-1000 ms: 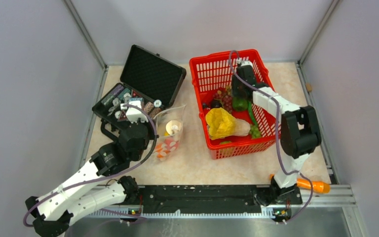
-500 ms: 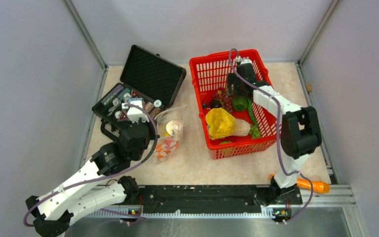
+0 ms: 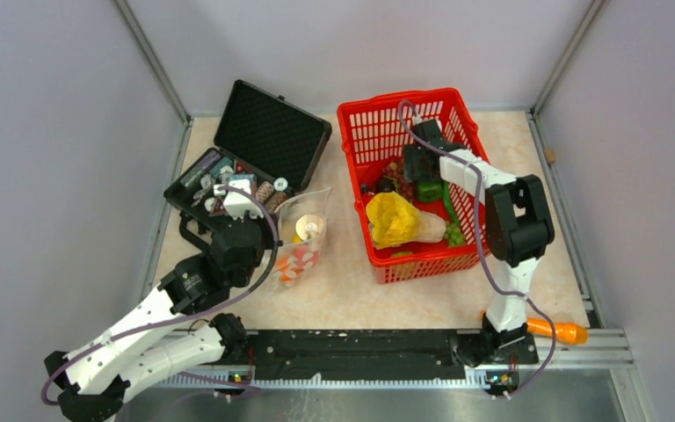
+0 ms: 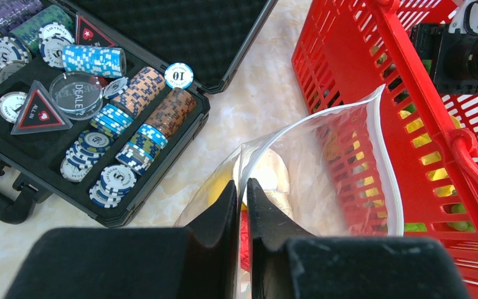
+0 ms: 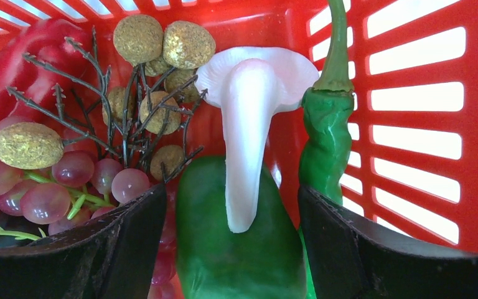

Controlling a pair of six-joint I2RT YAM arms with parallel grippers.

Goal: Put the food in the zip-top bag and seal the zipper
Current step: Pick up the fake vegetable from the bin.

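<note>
The clear zip-top bag [image 3: 302, 236] lies between the black case and the red basket, mouth open, with yellow, white and red food inside. My left gripper [image 4: 243, 194] is shut on the near edge of the bag's mouth; it shows in the top view [image 3: 268, 242] too. The whitish zipper [image 4: 384, 149] curves along the far side of the mouth. My right gripper [image 5: 231, 190] is open, low inside the basket [image 3: 378, 123]. Its jaws straddle a green pepper [image 5: 236, 255] with a white mushroom [image 5: 249, 118] lying on it. A green chili [image 5: 327, 143] is beside the right jaw.
The basket also holds pink grapes [image 5: 68, 180], brown balls on twigs [image 5: 162, 43], a red pepper [image 5: 18, 62] and a yellow piece [image 3: 391, 218]. An open black case of poker chips [image 3: 246, 167] stands at the left. An orange toy [image 3: 558, 331] lies by the right base.
My right gripper has moved down in the basket onto the green pepper, and the right arm has swung left. The left arm and the bag have not moved.
</note>
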